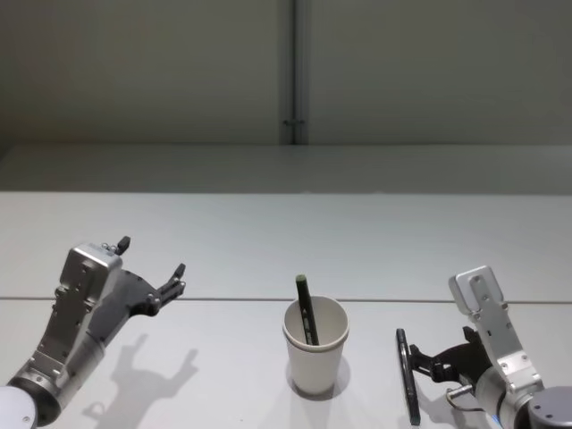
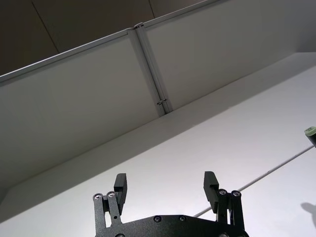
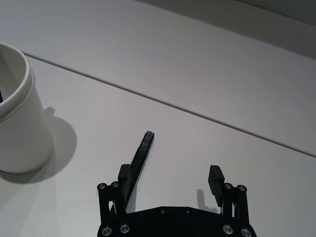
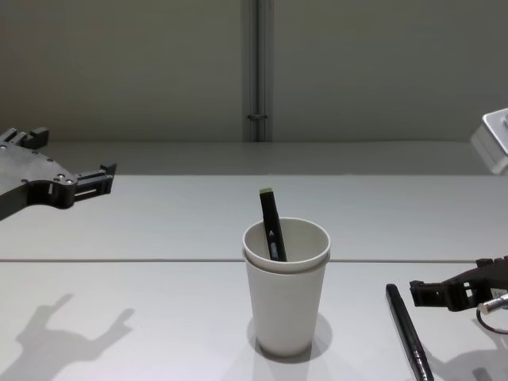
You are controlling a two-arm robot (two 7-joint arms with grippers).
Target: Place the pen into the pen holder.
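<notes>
While one dark pen (image 1: pixel 307 315) stood leaning inside the cup (image 1: pixel 315 366), its green tip above the rim, a second pen (image 1: pixel 407 375) lay flat on the surface (image 1: pixel 223 344), near the cup on its right. Entry, right claw (image 3: pixel 170 175): low over the surface, fingers wide apart, empty; one finger was just beside the second pen, contact not discernible. Entry, left claw (image 1: pixel 152 256): raised well to the left of the cup, fingers wide apart, empty.

pen holder (image 1: pixel 315 365) central, loose pen (image 1: pixel 407 375) right
</notes>
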